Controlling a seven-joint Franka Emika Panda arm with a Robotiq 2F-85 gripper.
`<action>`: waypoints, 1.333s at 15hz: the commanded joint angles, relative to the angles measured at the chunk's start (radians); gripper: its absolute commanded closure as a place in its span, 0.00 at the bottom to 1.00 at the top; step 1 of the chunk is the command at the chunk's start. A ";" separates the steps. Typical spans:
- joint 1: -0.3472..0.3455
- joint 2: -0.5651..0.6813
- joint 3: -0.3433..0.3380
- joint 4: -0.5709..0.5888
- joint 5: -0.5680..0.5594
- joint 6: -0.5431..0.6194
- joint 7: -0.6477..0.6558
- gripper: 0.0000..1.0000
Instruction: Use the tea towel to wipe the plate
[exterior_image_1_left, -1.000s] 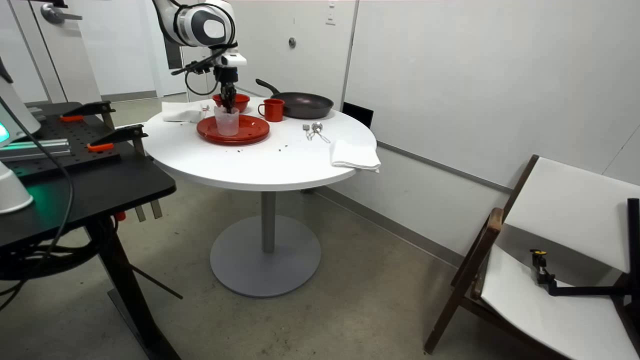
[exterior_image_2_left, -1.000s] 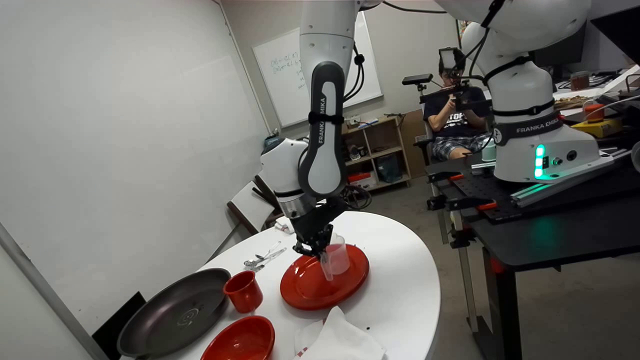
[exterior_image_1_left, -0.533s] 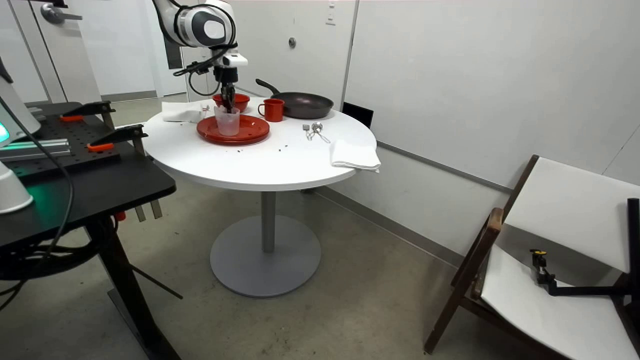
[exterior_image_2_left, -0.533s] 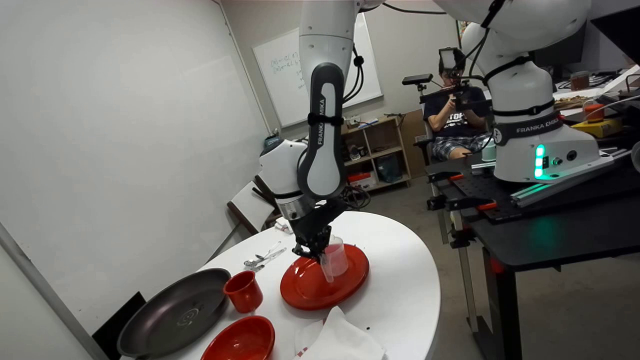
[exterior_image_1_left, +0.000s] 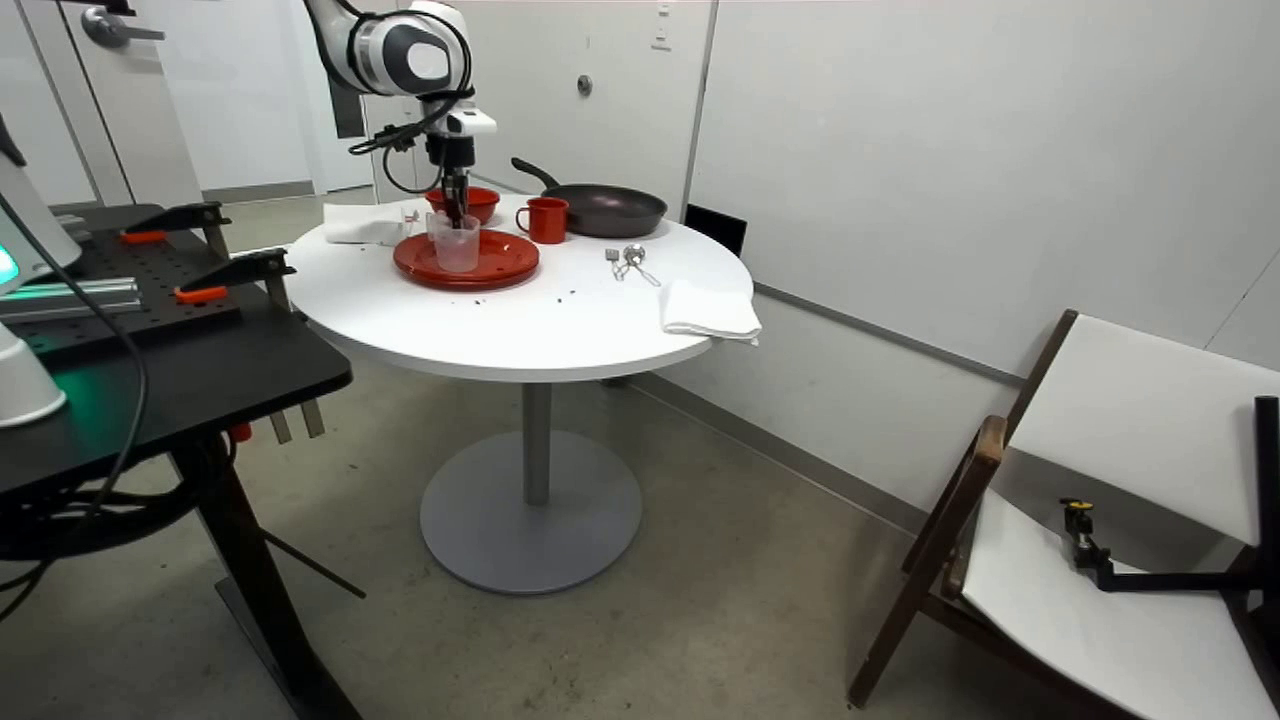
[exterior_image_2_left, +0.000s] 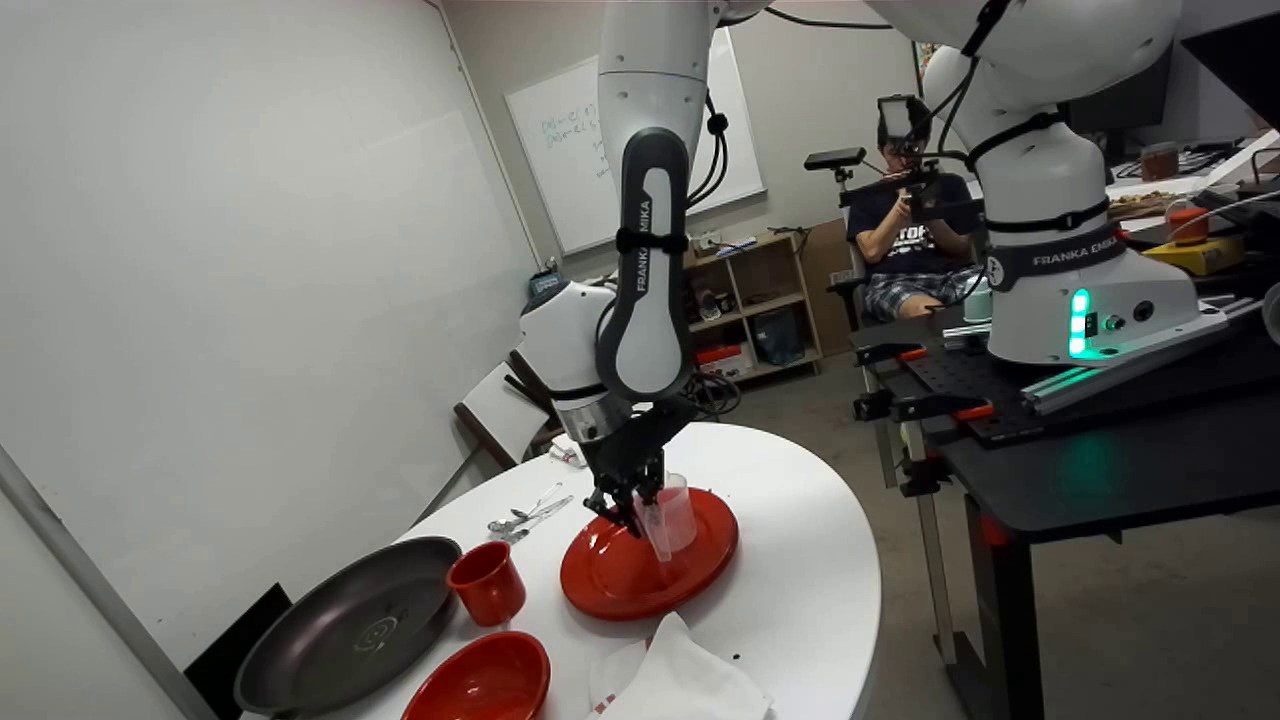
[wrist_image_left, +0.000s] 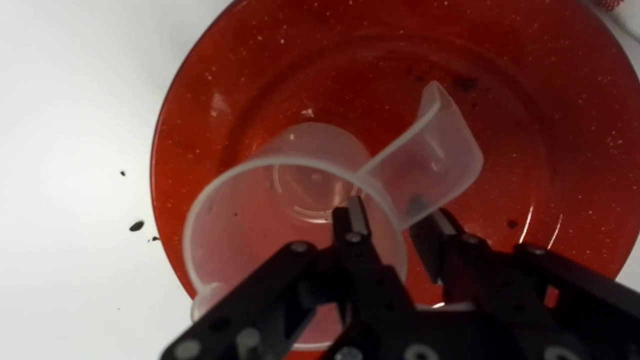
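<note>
The red speckled plate (exterior_image_1_left: 512, 262) lies on the round white table and also shows in an exterior view (exterior_image_2_left: 605, 580) and the wrist view (wrist_image_left: 520, 125). Dark crumbs lie on it. A clear plastic cup (wrist_image_left: 225, 215) with a flat handle (wrist_image_left: 440, 160) stands on the plate, also in both exterior views (exterior_image_1_left: 457, 250) (exterior_image_2_left: 680, 520). My gripper (wrist_image_left: 387, 210) is open at the cup, with one finger inside its rim and one outside by the handle. White cloths lie at opposite table edges: one folded (exterior_image_1_left: 708, 312), one with red stripes (exterior_image_2_left: 685, 680). I cannot tell which is the tea towel.
A red mug (exterior_image_1_left: 547, 220), a red bowl (exterior_image_2_left: 485, 680) and a dark frying pan (exterior_image_1_left: 605, 210) stand beside the plate. Small metal utensils (exterior_image_1_left: 630, 262) lie on the table. Dark crumbs (wrist_image_left: 136, 226) are on the table by the plate.
The gripper's fingers have spread apart at the cup's rim. The gripper and the cup have shifted very slightly. The plate and cloths have not moved.
</note>
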 joint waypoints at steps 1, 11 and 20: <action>-0.004 0.019 0.002 0.024 0.009 -0.010 -0.034 0.38; 0.006 0.000 -0.017 0.019 0.006 -0.025 -0.023 0.00; -0.018 -0.172 -0.022 -0.051 -0.013 -0.179 -0.059 0.00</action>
